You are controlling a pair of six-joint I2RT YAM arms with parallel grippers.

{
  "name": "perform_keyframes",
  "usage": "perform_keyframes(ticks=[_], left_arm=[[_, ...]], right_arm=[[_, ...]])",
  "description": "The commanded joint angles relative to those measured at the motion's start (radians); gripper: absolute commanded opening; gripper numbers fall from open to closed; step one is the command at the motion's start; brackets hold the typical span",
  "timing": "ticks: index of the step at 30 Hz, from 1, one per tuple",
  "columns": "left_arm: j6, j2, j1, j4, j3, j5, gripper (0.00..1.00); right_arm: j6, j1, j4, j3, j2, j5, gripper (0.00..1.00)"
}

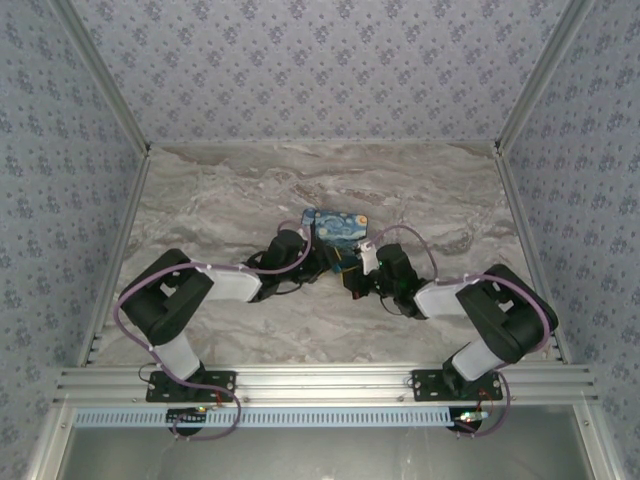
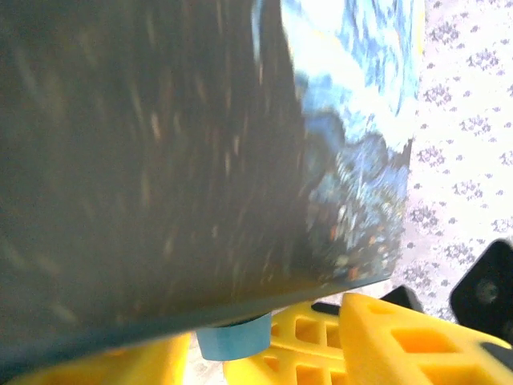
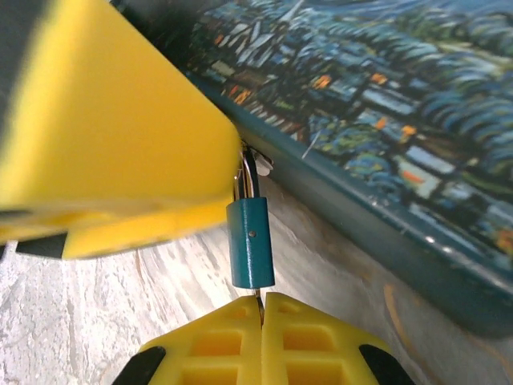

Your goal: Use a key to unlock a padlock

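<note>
Right gripper [image 3: 263, 303] clenched on key [image 3: 259, 297], seated under padlock [image 3: 249, 245], frame centre. Left gripper [image 1: 322, 258] at box [image 3: 385, 104]: grip couldn't tell. Needed on-axis twist, no side pull.

Grey marbled tabletop [image 1: 250, 190], blue floral-patterned walls [image 1: 320, 60]

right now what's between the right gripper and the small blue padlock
A thin silvery sliver, likely the key, joins the right gripper to the small blue padlock, in the right wrist view.
</note>
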Motion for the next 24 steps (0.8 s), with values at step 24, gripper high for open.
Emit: perform_keyframes(ticks=[24], left_arm=[[-0.112,-0.044,-0.049,0.136,-0.115,-0.075,0.54]], right_arm=[[0.44,0.004,-0.103,0.056,-0.088,-0.075,0.0]])
